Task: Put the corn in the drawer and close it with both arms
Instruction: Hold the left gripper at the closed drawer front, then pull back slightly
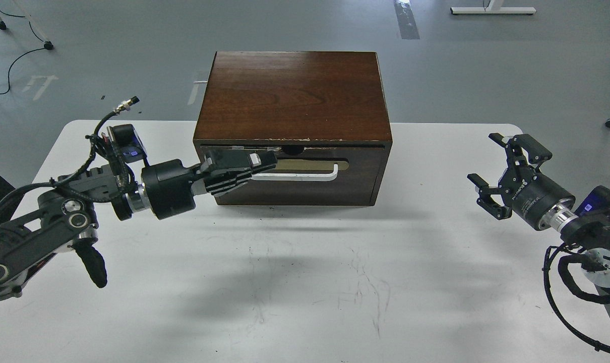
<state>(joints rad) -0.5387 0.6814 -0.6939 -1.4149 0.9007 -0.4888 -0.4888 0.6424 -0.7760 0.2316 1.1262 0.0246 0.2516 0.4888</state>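
Note:
The drawer [358, 177] of the dark brown wooden box [292, 96] stands pushed in, its chipped front flush with the box. Its white bar handle [305, 175] shows from just past the left end to the right end. My left gripper [259, 166] is in front of the drawer's left part and covers the handle's left end. Its fingers lie close together with nothing seen between them. I cannot tell whether they touch the handle. My right gripper [491, 169] is open and empty, above the table far right of the box. The corn is out of view.
The box stands at the back middle of a white table [305, 282]. Grey floor lies beyond, with cables at the far left and a white stand foot [491, 9] at the top right.

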